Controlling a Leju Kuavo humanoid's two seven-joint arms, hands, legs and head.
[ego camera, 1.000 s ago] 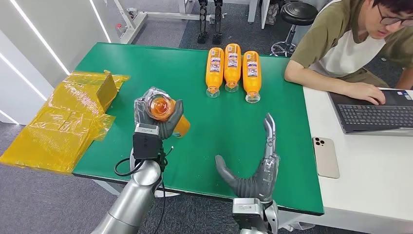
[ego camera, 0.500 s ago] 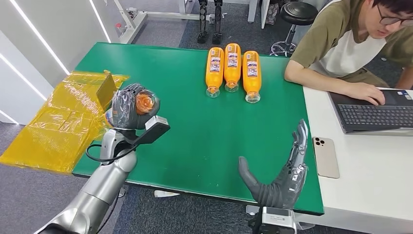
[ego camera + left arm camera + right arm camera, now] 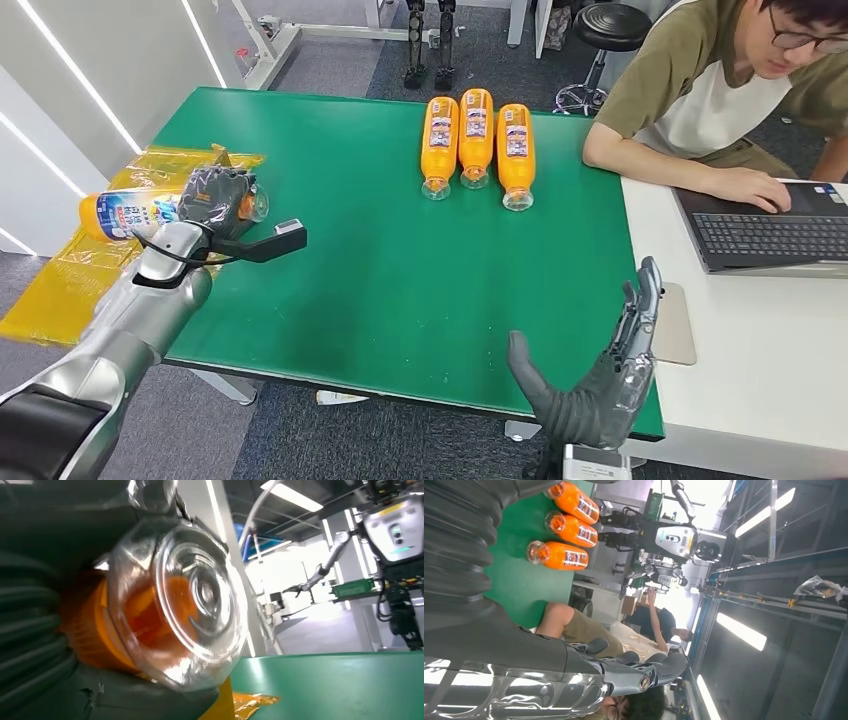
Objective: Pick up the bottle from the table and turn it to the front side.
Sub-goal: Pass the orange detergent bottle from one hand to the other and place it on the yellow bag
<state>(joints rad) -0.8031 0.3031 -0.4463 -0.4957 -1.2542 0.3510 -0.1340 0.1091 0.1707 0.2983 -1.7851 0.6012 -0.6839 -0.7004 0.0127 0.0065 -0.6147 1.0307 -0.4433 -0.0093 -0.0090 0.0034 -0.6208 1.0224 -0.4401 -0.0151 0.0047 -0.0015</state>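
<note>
At the left edge of the green worktop (image 3: 400, 270), the left hand (image 3: 215, 198) holds an orange plastic bottle with a blue-and-white label (image 3: 135, 212). The bottle lies roughly horizontal, lifted off the worktop, above the crumpled yellow plastic sheet (image 3: 90, 275) that hangs over the worktop's left edge. Its clear cap end points toward the worktop centre; its base points outward, past the edge. The dark fingers (image 3: 205, 185) are wrapped around the neck end of the bottle. In the left wrist view the clear cap (image 3: 192, 597) sits close to the lens, with the grey hand closed around the orange body behind it.

The right hand (image 3: 600, 375) hovers at the near edge of the worktop on the right side. It holds nothing: the thumb is spread to the left and the fingers (image 3: 640, 305) point up and away from the robot, extended and apart.

Three more orange bottles (image 3: 476, 140) lie side by side at the far centre of the worktop, caps toward the robot, apparently touching one another.

To the right stands a white table (image 3: 780, 340). A person (image 3: 720, 90) sits at it with a hand on a dark laptop (image 3: 770, 235). A pale smartphone (image 3: 678, 325) lies on the white table just beside the right hand's fingers.
</note>
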